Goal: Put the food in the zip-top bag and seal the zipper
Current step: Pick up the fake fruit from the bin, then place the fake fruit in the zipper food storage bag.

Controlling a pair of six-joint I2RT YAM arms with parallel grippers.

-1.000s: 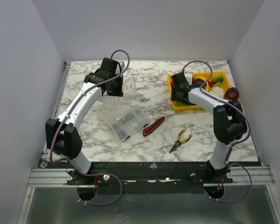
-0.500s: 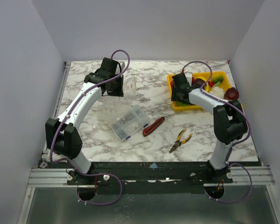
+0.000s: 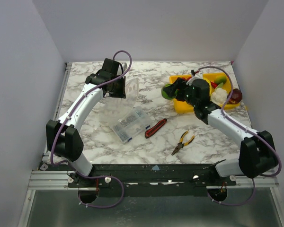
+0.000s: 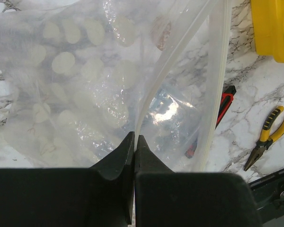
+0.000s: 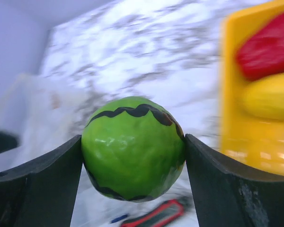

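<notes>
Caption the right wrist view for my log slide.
Right gripper holds a green black-striped toy fruit over the marble table, yellow tray beside it.

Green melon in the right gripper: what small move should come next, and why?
Probably carry it left, toward the bag's mouth. The right gripper grips the green melon just off the left side of the yellow tray, while the left gripper pinches the zip-top bag by its rim, and the mouth seems to gape beside the pinch.

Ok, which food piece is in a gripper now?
The green watermelon with dark wavy stripes, clamped in the right gripper; the red piece and yellow piece lie in the yellow tray.
</notes>
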